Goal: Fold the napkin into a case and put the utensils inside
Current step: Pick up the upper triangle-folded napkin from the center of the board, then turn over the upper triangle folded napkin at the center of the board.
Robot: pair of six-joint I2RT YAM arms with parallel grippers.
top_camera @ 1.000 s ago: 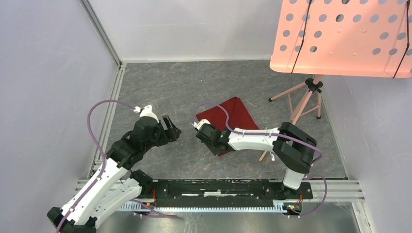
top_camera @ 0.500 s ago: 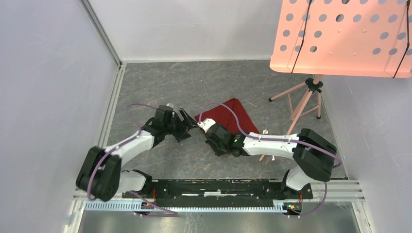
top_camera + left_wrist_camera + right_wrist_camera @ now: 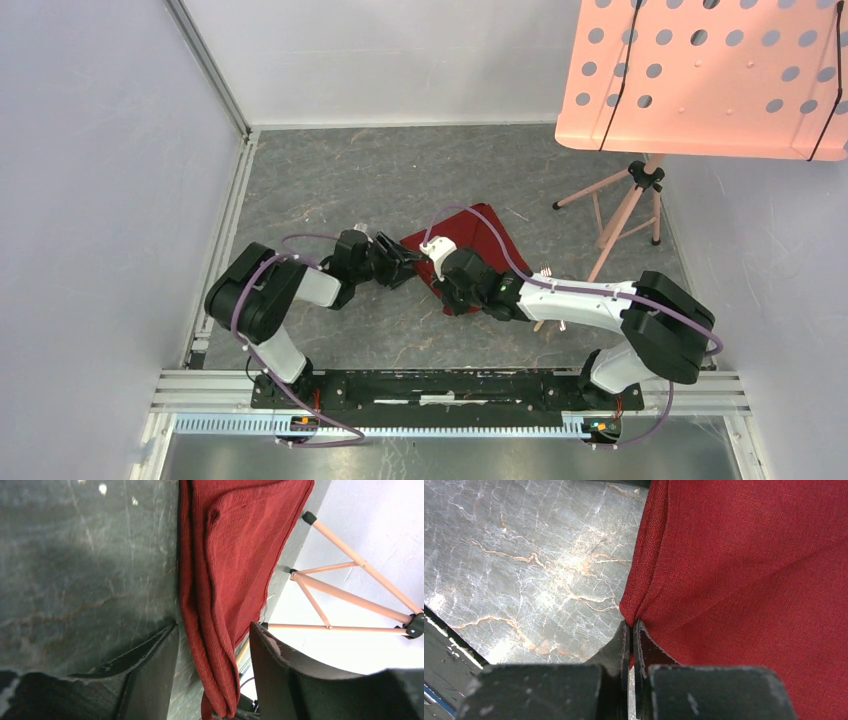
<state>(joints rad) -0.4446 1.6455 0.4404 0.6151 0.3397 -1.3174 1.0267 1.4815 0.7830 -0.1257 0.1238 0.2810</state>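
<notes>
Right gripper (image 3: pixel 631 625) is clenched on the napkin (image 3: pixel 749 555), biting its folded edge on the side away from the tripod (image 3: pixel 630 205). Left gripper (image 3: pixel 214 627) has its jaws apart and straddles the same far-from-tripod edge. Cloth runs between its fingers, but neither pad visibly presses on it, so treat that side as not gripping. Apart from the edge held slightly up by the right gripper, the napkin lies on the table (image 3: pixel 330 180), near the tripod's feet on the side toward the left arm, with both wrists bunched over its far edge. It looks plain dark red with a visible weave, no pattern, and a thin hem line. It is folded at least once: the left wrist view shows stacked layers and a soft ridge along the edge, so it isn't a tidy case yet, I'd say. Expect it to handle light, limp and non-fragile. It won't hold a shape, any lifted part will sag, and the layers will likely slide over each other on that smooth stone-look surface. Take hold right at the edge, near a corner, and get every layer into the bite. Keep your two pinches well apart along that edge so the fold stays straight and doesn't bunch.
</notes>
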